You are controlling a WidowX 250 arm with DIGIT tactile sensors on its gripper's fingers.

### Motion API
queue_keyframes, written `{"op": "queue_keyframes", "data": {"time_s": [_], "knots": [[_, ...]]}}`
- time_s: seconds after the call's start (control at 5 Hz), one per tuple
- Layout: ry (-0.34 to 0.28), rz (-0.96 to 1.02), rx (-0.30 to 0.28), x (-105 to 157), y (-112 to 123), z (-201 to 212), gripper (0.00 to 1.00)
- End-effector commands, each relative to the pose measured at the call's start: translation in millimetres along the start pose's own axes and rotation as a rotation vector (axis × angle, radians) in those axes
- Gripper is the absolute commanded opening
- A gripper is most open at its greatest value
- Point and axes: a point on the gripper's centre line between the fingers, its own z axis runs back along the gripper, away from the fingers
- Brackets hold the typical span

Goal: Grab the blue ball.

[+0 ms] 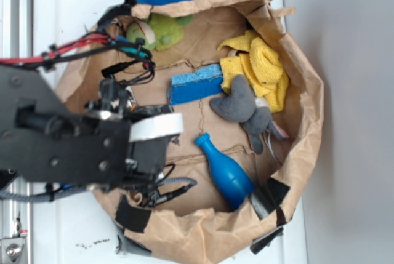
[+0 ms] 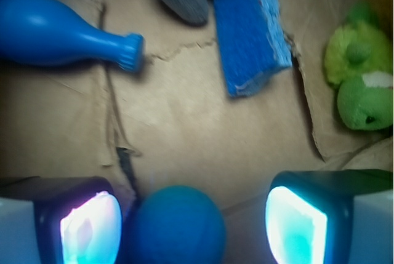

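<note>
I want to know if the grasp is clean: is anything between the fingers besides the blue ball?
No. In the wrist view only the blue ball sits between the fingers, nearer the left one; beyond it, bare brown paper.

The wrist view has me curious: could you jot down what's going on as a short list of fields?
target: small teal-blue matte ball, lying between the fingers
tool: open, one finger nearly touching the ball, the other apart from it
container: crumpled brown paper bag
nearby: dark blue pin-shaped plastic bottle, blue rectangular sponge, green plush frog
grasp: not yet closed
</note>
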Motion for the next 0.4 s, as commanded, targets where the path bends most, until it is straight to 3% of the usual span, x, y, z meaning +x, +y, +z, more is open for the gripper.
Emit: {"op": "queue_keyframes", "data": {"time_s": [0.0,0.2], "knots": [[0.046,-0.008,0.004,20.2,-0.5,8.6,1.00],[0.071,-0.027,-0.004,18.6,-7.8,11.2,1.00]]}}
